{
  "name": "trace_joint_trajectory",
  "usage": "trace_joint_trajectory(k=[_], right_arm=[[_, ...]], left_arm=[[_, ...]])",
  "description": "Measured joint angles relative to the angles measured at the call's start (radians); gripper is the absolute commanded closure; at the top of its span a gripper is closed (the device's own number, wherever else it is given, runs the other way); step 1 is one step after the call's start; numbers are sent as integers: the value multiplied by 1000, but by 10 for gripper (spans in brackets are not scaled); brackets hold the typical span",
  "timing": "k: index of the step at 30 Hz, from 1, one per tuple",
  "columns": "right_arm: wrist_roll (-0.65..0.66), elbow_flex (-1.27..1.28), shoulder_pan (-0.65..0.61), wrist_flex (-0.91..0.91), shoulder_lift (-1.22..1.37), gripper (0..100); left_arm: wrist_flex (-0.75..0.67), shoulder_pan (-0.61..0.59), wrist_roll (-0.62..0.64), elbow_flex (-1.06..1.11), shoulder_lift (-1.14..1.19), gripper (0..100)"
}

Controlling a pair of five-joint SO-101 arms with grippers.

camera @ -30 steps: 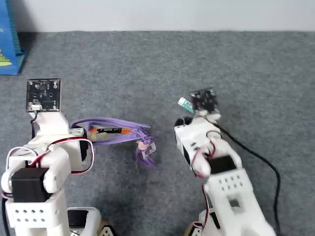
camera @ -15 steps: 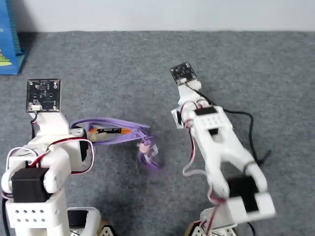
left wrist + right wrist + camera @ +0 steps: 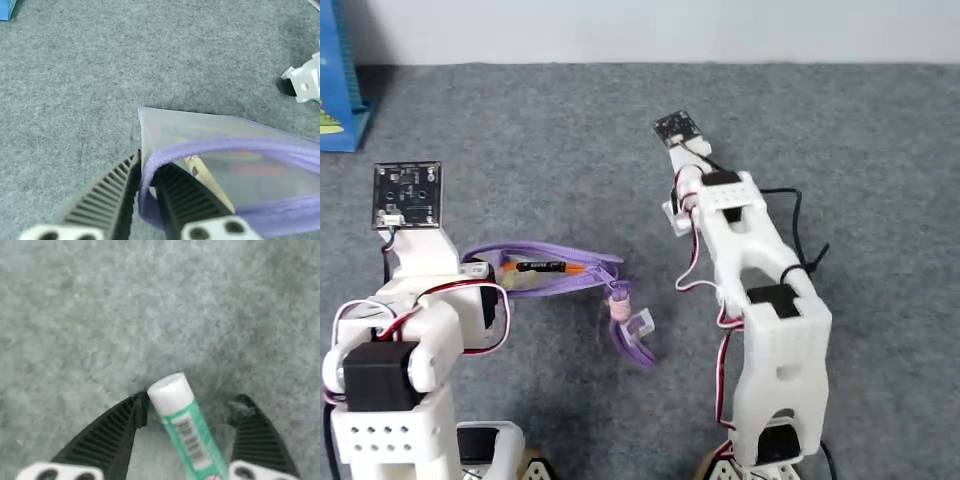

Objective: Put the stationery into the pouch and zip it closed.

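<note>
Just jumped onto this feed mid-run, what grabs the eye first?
First the clear pouch with purple edging, pinched at one corner by the left pincer, with an orange and black pen inside it. Then the green and white tube, which sits between the open fingers of the right pincer, touching one of them, over the grey carpet.

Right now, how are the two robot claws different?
The left gripper is shut, pinching the edge of the purple pouch; the right gripper is open. The left gripper's fingers almost meet, while the right gripper's stand wide apart with a green-and-white stick between them, close to one finger. Both have black ribbed fingers and are over the grey carpet.
</note>
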Motion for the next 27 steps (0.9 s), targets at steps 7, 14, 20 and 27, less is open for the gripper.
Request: trace_joint_trajectory(k=[7, 14, 20, 27], right_arm=[[3, -204, 34, 158, 95, 985], [3, -222, 63, 305, 71, 991], [2, -219, 104, 482, -44, 991], [2, -219, 115, 713, -253, 991]], left_arm=[[0, 0, 0, 0, 0, 987], [0, 0, 0, 0, 0, 987], [0, 0, 0, 0, 0, 987], [0, 0, 0, 0, 0, 987]])
